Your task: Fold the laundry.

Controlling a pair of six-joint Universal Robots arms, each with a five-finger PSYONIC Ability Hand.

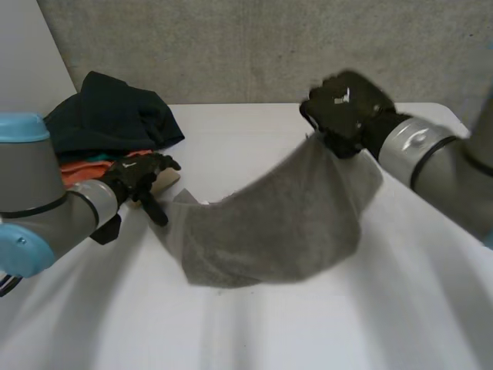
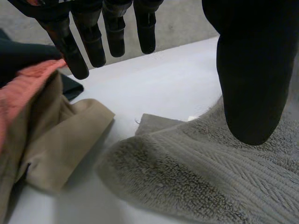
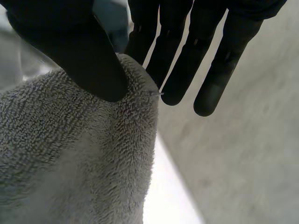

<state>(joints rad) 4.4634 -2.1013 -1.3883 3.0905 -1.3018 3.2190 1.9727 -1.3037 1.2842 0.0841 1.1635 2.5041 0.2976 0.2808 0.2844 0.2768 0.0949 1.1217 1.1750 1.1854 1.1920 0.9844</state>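
One corner of the grey towel (image 1: 285, 223) is hanging from the right hand (image 1: 347, 108), pinched under its thumb above the table (image 1: 416, 308), the rest sagging onto it. The left hand (image 1: 139, 179) is hovering wide, holding nothing, by the towel's other corner. Thin pinch, that: a tug could slip it, or the left could be snagging the beige cloth (image 2: 56, 140) alongside.

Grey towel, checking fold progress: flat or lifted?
Partly lifted: the right hand pinches a towel corner up; the other end lies on the table.
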